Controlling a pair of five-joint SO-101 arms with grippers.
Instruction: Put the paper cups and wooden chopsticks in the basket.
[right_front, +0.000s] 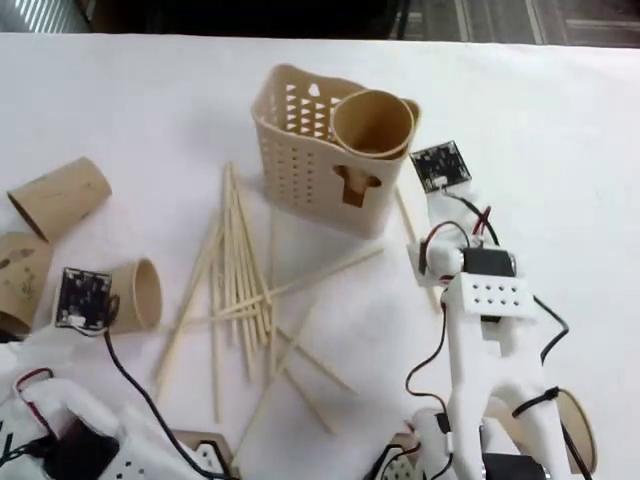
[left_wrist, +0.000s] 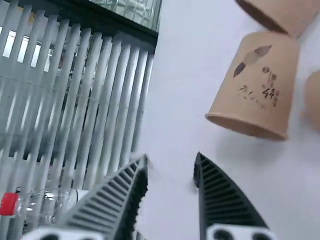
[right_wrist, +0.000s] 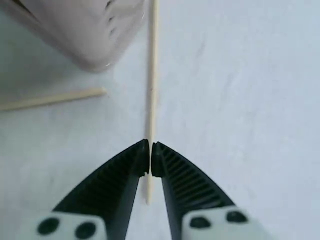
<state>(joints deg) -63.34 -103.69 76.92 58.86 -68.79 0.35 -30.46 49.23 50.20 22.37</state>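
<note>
Right claw (right_wrist: 150, 155): jaws closed to a hair's gap, pinching one chopstick (right_wrist: 152, 75) between the tips. A short end of the stick pokes out behind the tips. The long end runs ahead over the white desk (right_wrist: 240, 75).

Ahead of this claw and off to one side, close by the held stick, is the rounded lower corner of the basket (right_wrist: 85, 35). A second stick (right_wrist: 50, 98) lies flat near that corner, apart from the claw.

Basket, high view: upright, perforated walls. Contents seen: one paper cup (right_front: 372, 122), mouth up, leaning at the rim on the side nearest the right claw.

Left claw (left_wrist: 170, 172): jaws well apart, only bare desk between them.
- Just beyond its tips, a printed cup (left_wrist: 255, 85) lies on its side, wide end toward the claw.
- Farther beyond, a plain cup (left_wrist: 280, 15) also lies on its side.
- A third cup (right_front: 132, 285) lies beside the left wrist, mouth toward the sticks.

Counts:
- Baskets: one.
- Cups: four, one in the basket and three on the desk around the left claw.
- Chopsticks: one held. The rest lie in a loose crossed pile (right_front: 240, 270) between the two claws, on the desk in front of the basket. More than ten; the crossings prevent an exact count.
- A brown round rim (right_front: 580, 430) shows behind the right arm's base, too hidden to name.
</note>
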